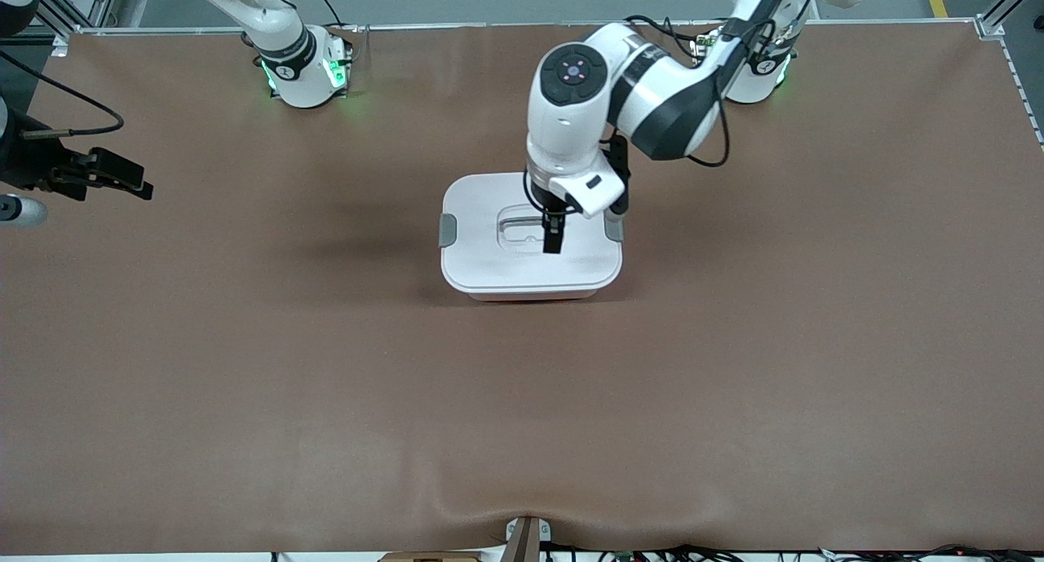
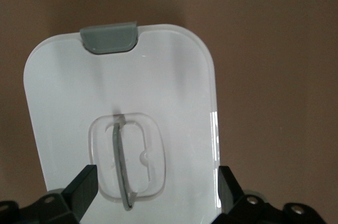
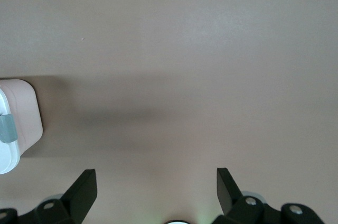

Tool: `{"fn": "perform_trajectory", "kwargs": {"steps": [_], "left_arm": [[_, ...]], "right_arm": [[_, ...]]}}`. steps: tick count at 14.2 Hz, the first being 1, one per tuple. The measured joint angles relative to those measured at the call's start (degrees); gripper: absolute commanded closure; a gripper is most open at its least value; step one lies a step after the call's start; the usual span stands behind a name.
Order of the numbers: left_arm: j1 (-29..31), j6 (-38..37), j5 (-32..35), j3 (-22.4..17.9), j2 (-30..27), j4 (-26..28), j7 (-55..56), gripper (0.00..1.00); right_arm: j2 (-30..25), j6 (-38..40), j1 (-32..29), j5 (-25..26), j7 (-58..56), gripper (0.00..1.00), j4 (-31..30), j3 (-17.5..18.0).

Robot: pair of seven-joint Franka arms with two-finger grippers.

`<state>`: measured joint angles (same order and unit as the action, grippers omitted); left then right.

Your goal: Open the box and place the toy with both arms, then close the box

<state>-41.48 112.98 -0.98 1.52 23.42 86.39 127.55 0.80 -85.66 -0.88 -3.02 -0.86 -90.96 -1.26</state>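
The left gripper (image 1: pixel 553 237) hangs spread wide over the box (image 1: pixel 489 260) lid's handle (image 2: pixel 121 166); the right gripper (image 1: pixel 122 174), also spread, waits well off the box toward the right arm's end.

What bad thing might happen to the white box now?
The left gripper hangs open over the box, fingers either side of the lid's grey handle. That handle is thin, so the fingers might miss or slip off it. The side clips look shut, so lifting the lid might drag the whole box up. The right gripper waits open at the right arm's end of the table, too far away to steady the box.
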Motion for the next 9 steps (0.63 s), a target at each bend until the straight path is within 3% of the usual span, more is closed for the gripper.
{"fn": "perform_trajectory", "kwargs": {"steps": [9], "left_arm": [[10.9,-2.2,0.01,-0.25,-2.71,-0.83,-18.88,0.0]], "right_arm": [[0.0,-0.79,0.01,0.0,0.0,0.0,-0.26,0.03]]}}
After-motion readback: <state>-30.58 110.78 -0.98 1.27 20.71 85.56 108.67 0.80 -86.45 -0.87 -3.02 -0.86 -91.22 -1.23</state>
